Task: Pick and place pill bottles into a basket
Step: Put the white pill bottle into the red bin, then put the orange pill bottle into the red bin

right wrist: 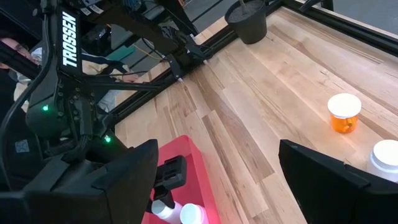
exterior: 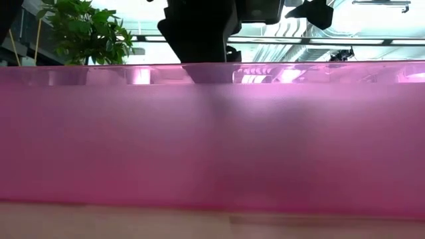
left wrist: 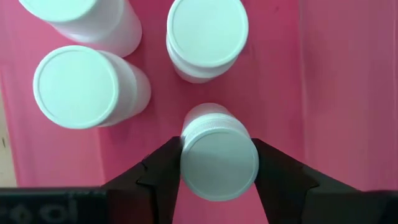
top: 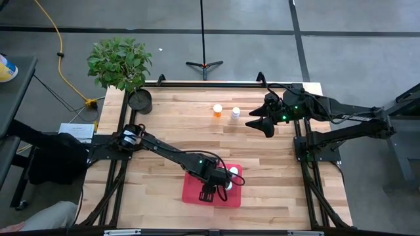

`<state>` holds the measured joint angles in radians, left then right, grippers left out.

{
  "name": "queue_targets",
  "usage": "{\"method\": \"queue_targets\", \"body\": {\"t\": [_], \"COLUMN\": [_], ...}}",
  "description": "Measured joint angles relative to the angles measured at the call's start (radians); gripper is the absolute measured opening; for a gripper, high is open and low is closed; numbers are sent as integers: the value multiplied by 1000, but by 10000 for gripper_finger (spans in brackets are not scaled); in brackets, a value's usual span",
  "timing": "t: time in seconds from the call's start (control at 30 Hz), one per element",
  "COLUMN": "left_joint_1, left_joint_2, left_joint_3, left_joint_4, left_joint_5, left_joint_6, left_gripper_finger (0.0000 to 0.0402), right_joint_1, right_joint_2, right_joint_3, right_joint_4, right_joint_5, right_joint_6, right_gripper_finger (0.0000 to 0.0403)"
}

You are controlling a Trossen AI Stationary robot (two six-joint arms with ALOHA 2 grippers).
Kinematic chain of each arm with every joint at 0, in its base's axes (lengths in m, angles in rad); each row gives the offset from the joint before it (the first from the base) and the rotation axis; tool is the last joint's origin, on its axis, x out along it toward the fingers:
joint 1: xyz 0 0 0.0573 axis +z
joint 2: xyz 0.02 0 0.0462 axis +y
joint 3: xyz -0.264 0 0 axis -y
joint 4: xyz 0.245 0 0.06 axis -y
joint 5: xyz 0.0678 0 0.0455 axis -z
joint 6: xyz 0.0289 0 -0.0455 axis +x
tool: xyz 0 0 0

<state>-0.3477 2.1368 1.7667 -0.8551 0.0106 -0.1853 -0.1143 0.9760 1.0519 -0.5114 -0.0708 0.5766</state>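
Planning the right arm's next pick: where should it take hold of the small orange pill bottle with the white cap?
Grip the small orange pill bottle across its round body just below the cap, coming from above: it stands upright, and the white bottle stands apart beside it.

Low view against basket [exterior: 212, 146] (overhead above)
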Motion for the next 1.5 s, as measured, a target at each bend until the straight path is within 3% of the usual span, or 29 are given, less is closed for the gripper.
{"method": "queue_targets", "body": {"t": [0.27, 0.6, 1.07, 1.5], "left_joint_1": [0, 1, 47, 239], "left_joint_2": [0, 0, -3, -212], "left_joint_3": [30, 198, 592, 559], "left_joint_4": [-7, -103, -483, -585], "left_joint_5": [9, -1, -282, -325], "left_joint_6": [0, 74, 136, 139], "left_gripper_finger": [264, 275, 275, 275], "right_joint_1": [0, 51, 78, 52], "right_joint_2": [0, 0, -1, -53], "right_joint_3": [0, 0, 0, 0], "right_joint_4": [0, -8, -8, -38], "right_joint_5": [-4, 11, 19, -3], "right_joint_6": [0, 1, 2, -40], "right_gripper_finger": [323, 323, 323, 323]}}
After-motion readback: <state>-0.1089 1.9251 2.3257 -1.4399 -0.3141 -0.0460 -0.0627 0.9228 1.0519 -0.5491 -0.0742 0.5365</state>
